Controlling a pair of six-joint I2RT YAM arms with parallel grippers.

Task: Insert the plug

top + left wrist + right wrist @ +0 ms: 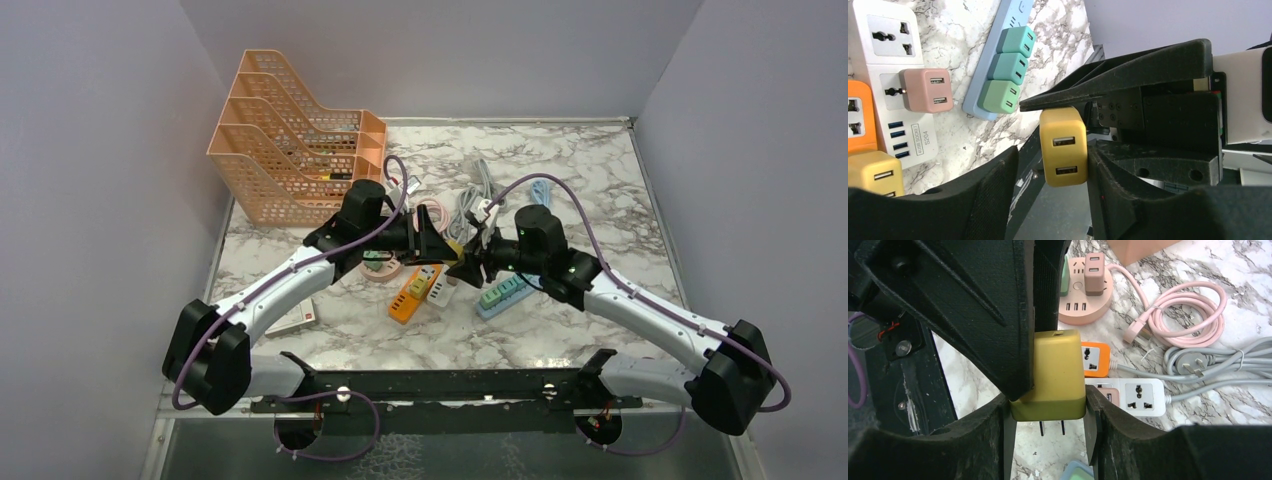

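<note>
The yellow USB charger plug (pixel 1058 372) hangs in the air between both grippers, prongs down over the marble; it also shows in the left wrist view (pixel 1064 147) and the top view (pixel 456 251). My right gripper (pixel 1048 412) is shut on its sides, seen in the top view (pixel 470 263). My left gripper (pixel 1053 167) is open around the plug: one finger (pixel 1118 195) touches it, the other (pixel 983 195) stands apart. It also appears in the top view (pixel 436 243). A white power strip (pixel 1140 397) with one free socket lies just beyond.
An orange strip (pixel 405 298), the white strip (pixel 437 285) and a blue strip with green chargers (pixel 503 291) lie under the grippers. A pink round hub (pixel 1083 300), a pink cable (pixel 1188 310) and grey cables (pixel 1218 365) lie behind. An orange file rack (pixel 300 140) stands at the back left.
</note>
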